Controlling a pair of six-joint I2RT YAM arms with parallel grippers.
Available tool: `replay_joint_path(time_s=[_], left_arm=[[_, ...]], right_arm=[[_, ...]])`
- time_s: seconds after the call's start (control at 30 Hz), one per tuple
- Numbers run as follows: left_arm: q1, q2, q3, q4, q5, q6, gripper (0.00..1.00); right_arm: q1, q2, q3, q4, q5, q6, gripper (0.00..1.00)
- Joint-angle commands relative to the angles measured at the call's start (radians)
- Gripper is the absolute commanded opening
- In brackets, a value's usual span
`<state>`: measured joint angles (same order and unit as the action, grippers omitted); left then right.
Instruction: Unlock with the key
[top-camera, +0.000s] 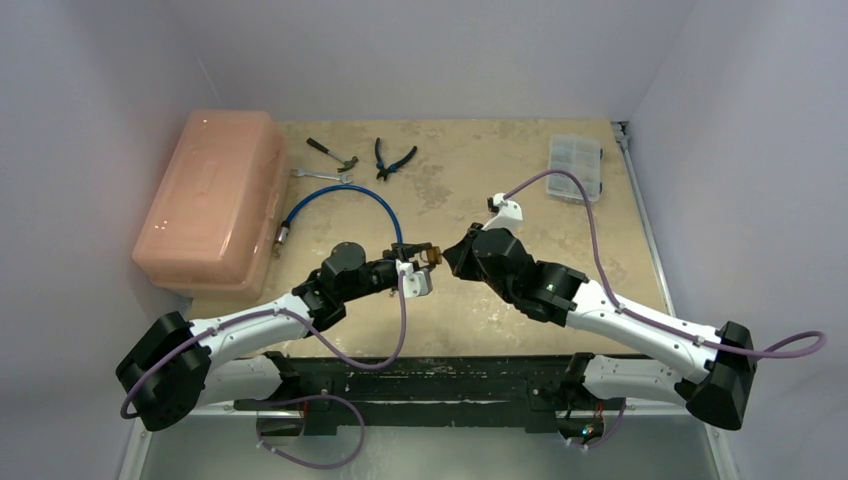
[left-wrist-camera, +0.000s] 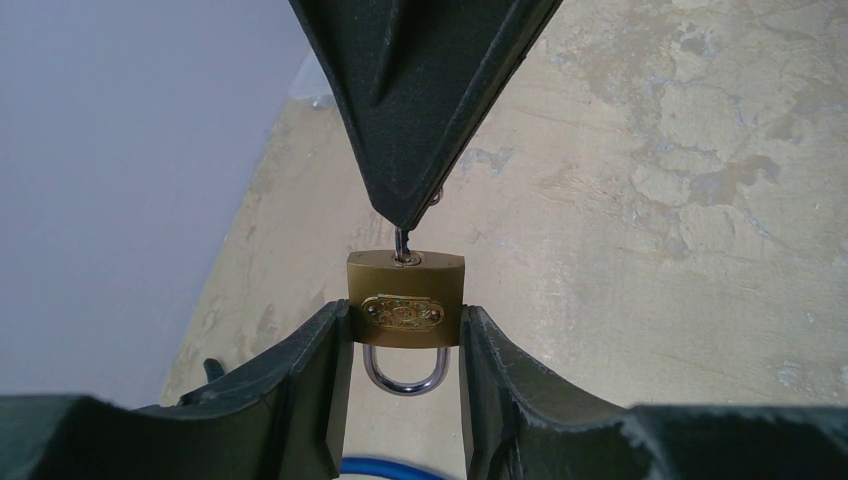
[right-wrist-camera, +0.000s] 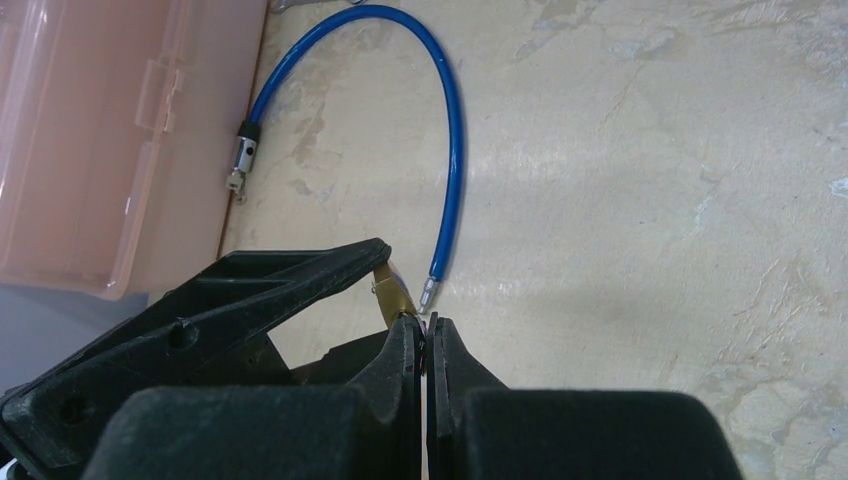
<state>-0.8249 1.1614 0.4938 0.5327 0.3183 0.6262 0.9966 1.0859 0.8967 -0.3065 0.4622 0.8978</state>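
1. Clamping the brass padlock by its sides in the left gripper, with the shackle pointing to 6 o'clock in the left wrist view.
2. Pinching the key in the right gripper, with jaws pressed together and the blade meeting the keyway on the padlock's 12 o'clock face.
3. Lying at 10 o'clock of both: blue cable, pink box.

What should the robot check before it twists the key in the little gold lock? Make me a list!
1. The left gripper squeezes the padlock by its sides: ok.
2. The right gripper pinches the key: ok.
3. Key tip in the keyhole: ok.
4. Key pushed all the way in: cannot tell.
5. The shackle popped open: not ok, both legs sit in the body.
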Motion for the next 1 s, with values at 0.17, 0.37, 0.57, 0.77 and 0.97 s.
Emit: replay_joint_path(time_s=[0.17,0.37,0.57,0.77,0.97], left_arm=[[-0.007,0.003,0.055,0.042,0.057,-0.015,0.0],[-0.007,0.003,0.054,0.041,0.059,-0.016,0.0],[-0.008,0.001,0.055,0.041,0.065,-0.021,0.0],[-0.01,-0.002,0.056,0.035,0.121,-0.023,0.0],[-0.012,-0.003,0.053,0.031,0.168,-0.015,0.0]], right_arm=[[0.032,0.027,0.055,0.1,-0.031,-0.006,0.0],[0.037,0.037,0.053,0.113,-0.041,-0.02,0.0],[0.037,0.044,0.051,0.085,-0.027,0.038,0.0],[0.037,0.039,0.038,0.123,-0.057,-0.03,0.0],[0.037,0.03,0.01,0.15,-0.093,-0.152,0.0]])
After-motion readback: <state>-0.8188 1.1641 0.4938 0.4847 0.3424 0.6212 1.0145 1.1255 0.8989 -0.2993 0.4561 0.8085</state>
